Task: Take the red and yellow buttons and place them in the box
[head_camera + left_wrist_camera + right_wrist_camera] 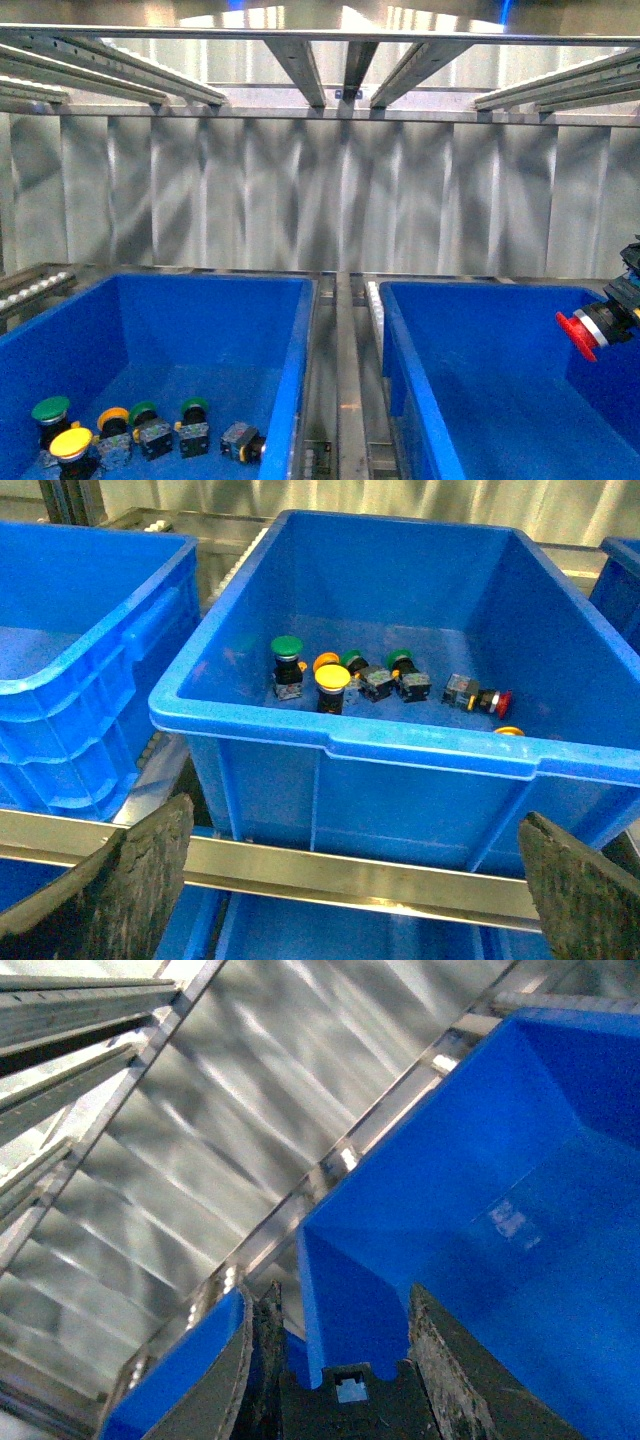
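Observation:
My right gripper is shut on the black body of a red button, held over the right side of the right-hand blue box. In the right wrist view only the button's black body shows between the fingers, with the box's inner wall beyond. Several buttons lie in the left blue bin: two yellow-capped ones, a red one on its side and green ones. My left gripper is open and empty, in front of that bin.
A metal rail runs below the left bin's front wall. Another blue bin stands beside it. A steel divider with rollers separates the two bins. Corrugated metal wall and overhead roller tracks lie behind.

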Tool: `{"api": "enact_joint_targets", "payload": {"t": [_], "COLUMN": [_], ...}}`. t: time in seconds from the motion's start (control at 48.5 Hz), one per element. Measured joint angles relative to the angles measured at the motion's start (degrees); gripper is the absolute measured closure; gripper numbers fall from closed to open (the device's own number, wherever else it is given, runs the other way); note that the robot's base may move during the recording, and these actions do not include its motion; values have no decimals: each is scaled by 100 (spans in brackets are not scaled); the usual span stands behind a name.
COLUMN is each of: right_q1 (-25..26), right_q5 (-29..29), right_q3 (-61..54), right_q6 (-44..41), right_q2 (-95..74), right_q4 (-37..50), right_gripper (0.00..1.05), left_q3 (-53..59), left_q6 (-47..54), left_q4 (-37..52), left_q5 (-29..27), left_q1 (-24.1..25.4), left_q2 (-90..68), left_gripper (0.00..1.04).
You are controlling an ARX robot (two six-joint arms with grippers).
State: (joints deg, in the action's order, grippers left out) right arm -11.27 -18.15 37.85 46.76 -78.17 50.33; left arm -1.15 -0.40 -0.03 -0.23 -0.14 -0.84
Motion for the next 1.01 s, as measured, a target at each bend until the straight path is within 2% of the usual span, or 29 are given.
{"api": "enact_joint_targets", "payload": {"t": [0.618, 0.701, 0.721, 0.886, 1.01], "right_q1": [599, 726, 1248, 2004, 2286], "right_q5": [81, -107, -173, 820, 1213], "right_q3": [-356, -367, -258, 1204, 2037], "right_q6": [-68, -636, -1436, -2568, -3062], "right_q2": [269, 280, 103, -1034, -1808], "right_q4": [-7, -103, -557, -1818, -2345], "right_gripper": [77, 77, 77, 77, 77], "left_q3": [0, 0, -2, -2, -2], "left_q6": [2, 2, 11, 11, 11], "left_q4": [2, 0, 2, 2, 2], "left_q5": [22, 31, 37, 26, 24], "left_q1": [0, 0, 7, 7, 7], "left_q2": [0, 0, 0, 0, 0], "left_gripper": [8, 8, 8, 8, 8]}}
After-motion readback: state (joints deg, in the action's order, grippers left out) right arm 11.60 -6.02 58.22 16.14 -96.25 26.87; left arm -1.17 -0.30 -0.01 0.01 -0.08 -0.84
